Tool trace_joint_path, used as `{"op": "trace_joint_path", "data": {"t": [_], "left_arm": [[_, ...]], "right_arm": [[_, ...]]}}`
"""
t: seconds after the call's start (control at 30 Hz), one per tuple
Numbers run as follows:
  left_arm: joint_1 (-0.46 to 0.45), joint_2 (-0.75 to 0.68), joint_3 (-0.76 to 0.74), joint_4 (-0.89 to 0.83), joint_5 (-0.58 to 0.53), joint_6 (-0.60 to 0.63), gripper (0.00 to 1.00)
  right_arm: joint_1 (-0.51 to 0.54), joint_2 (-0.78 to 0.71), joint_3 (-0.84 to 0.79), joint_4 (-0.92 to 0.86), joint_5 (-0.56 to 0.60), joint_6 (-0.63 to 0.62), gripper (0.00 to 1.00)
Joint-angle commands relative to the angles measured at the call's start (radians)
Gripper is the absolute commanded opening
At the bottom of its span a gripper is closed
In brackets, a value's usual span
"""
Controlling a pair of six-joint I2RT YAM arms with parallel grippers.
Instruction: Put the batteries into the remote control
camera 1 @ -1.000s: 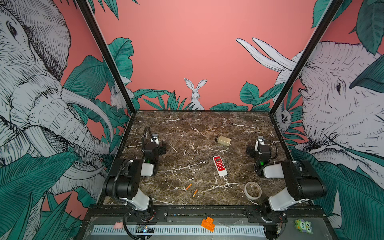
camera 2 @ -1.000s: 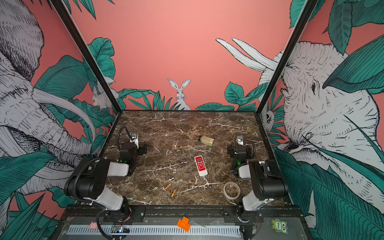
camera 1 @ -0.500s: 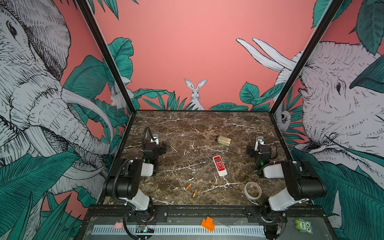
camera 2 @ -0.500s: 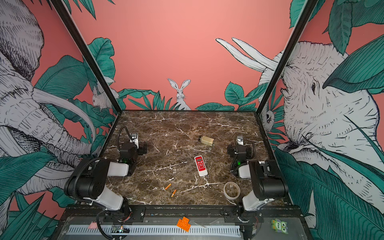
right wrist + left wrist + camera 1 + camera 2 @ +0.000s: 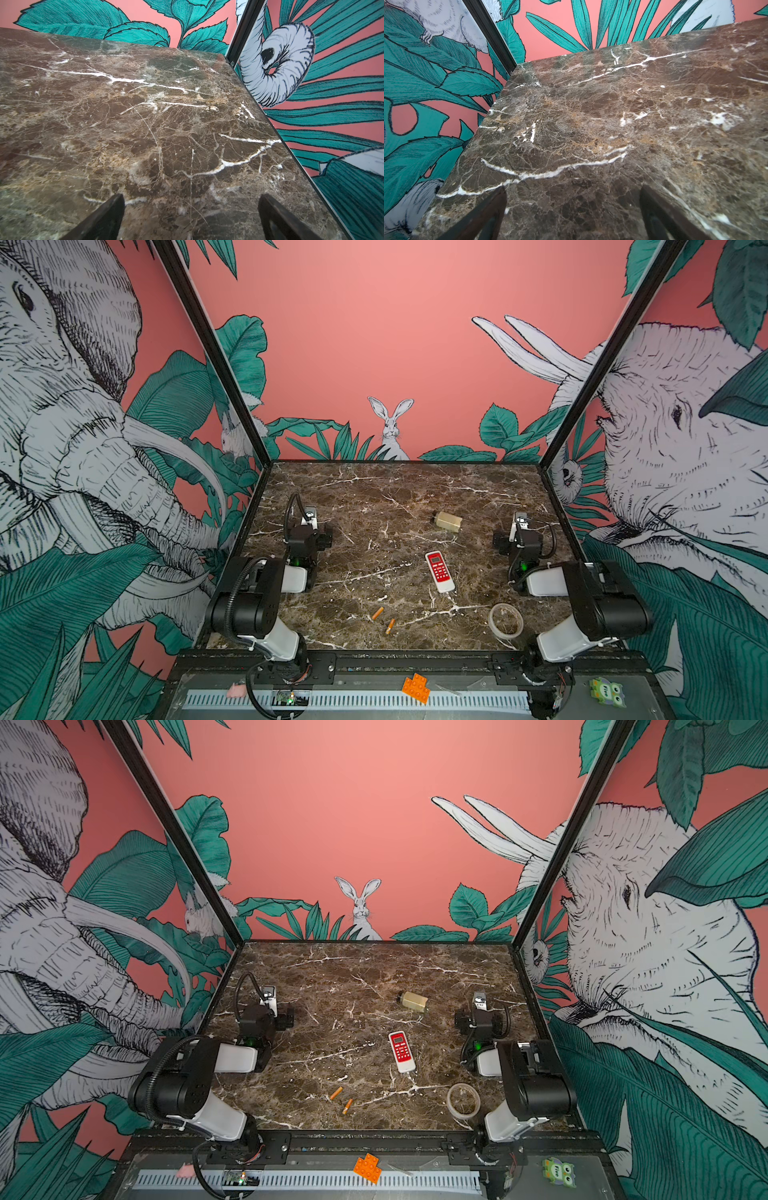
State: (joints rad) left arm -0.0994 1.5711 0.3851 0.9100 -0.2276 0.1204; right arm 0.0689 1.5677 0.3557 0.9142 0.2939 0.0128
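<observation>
The remote control (image 5: 439, 571) (image 5: 401, 1051) lies red face up on the marble table, right of centre. Two batteries, small orange cylinders, lie apart from it toward the front edge: one (image 5: 377, 613) (image 5: 336, 1093) and another (image 5: 390, 626) (image 5: 347, 1106) just beside it. My left gripper (image 5: 573, 189) is open over bare marble near the far left corner, holding nothing. My right gripper (image 5: 191, 196) is open over bare marble by the right wall, also holding nothing. Both wrists (image 5: 307, 537) (image 5: 519, 539) sit folded back at the table's sides, well away from remote and batteries.
A beige block (image 5: 448, 521) lies behind the remote. A clear tape ring (image 5: 505, 620) rests at the front right, near the right arm's base. An orange toy brick (image 5: 415, 687) and an owl sticker (image 5: 606, 693) sit on the front rail, off the marble.
</observation>
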Motion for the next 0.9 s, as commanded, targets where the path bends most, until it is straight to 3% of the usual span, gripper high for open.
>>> {"op": "trace_joint_path", "data": {"t": [0.0,0.27,0.37,0.53,0.7,0.87], "left_arm": [[0.002,-0.016,0.007,0.001,0.001,-0.008,0.99],[0.001,-0.02,0.002,0.004,0.001,-0.007,1.0],[0.001,-0.025,0.007,0.009,-0.003,0.0,1.0],[0.001,-0.153,0.063,-0.222,-0.004,-0.013,1.0],[-0.001,-0.307,0.097,-0.43,0.021,-0.061,1.0],[-0.036,-0.444,0.11,-0.608,0.086,-0.119,1.0]], "right_arm": [[-0.005,-0.016,0.02,0.028,-0.006,0.008,0.99],[-0.003,-0.022,0.016,0.037,0.01,0.006,0.99],[-0.002,-0.089,0.011,-0.003,0.007,0.006,0.99],[0.001,-0.275,-0.012,-0.115,-0.023,-0.008,0.99],[0.013,-0.451,0.051,-0.433,-0.071,0.078,0.99],[0.05,-0.518,0.124,-0.657,-0.146,0.14,0.99]]}}
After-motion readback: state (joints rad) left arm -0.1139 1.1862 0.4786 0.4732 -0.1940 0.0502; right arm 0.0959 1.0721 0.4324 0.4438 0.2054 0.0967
